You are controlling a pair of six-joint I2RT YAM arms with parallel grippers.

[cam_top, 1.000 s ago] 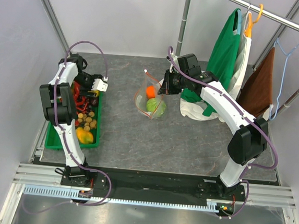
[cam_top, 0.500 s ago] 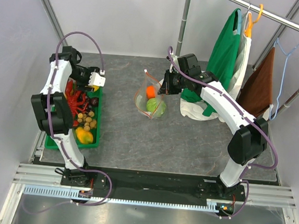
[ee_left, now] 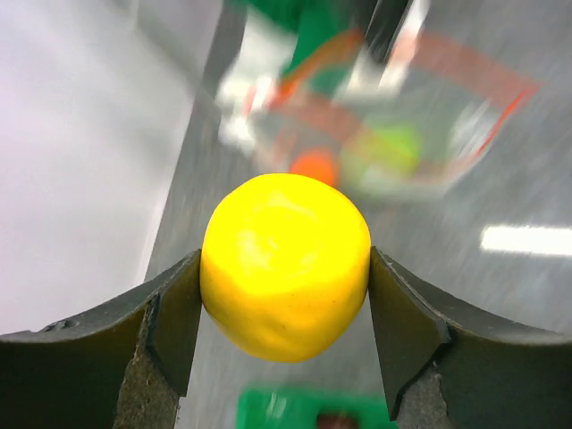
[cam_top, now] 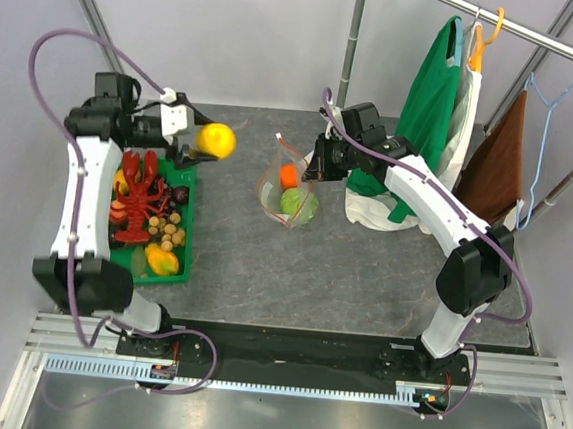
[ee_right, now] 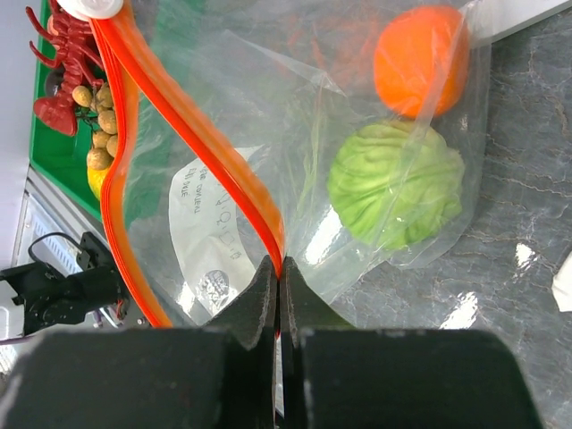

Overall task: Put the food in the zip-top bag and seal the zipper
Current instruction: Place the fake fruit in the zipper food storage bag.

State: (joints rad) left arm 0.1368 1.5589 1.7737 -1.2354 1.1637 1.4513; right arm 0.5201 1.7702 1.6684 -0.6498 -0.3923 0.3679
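While the bag (cam_top: pixel 287 189) lies on the counter (cam_top: pixel 362 271) with cabbage (cam_top: pixel 299 206) and an orange fruit (cam_top: pixel 289 176) inside, the right end effector (ee_right: pixel 279 273) pinches its zipper (ee_right: pixel 188 125). Left of it, the left end effector (ee_left: pixel 284 277) grasps a yellow fruit (cam_top: pixel 216 141) above the grey surface. Beside that, the tray (cam_top: pixel 186 256) holds lobster (cam_top: pixel 139 197) and balls (cam_top: pixel 170 229). At the back right hang clothes (cam_top: pixel 433 87); the left wrist view is blurred.
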